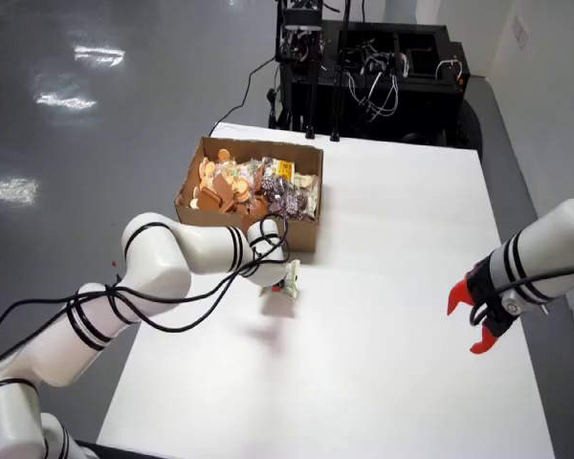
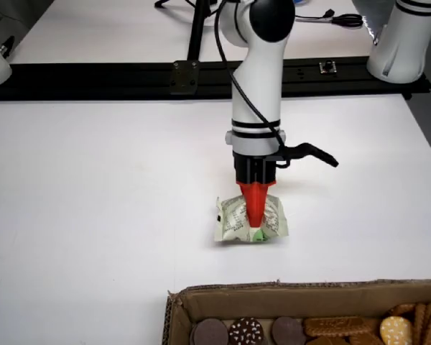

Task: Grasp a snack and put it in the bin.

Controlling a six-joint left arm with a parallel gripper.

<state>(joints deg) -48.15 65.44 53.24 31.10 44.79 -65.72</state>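
The red fingers (image 2: pixel 254 208) pinch a crinkled snack packet (image 2: pixel 249 219), the gripper (image 2: pixel 256 224) closed on it above the white table (image 2: pixel 100 187). Bare tabletop lies all around; the cardboard box (image 2: pixel 273 293) of biscuits stands near, its rim just beyond the packet.

Box (image 2: pixel 287 293) (lower part) cut off
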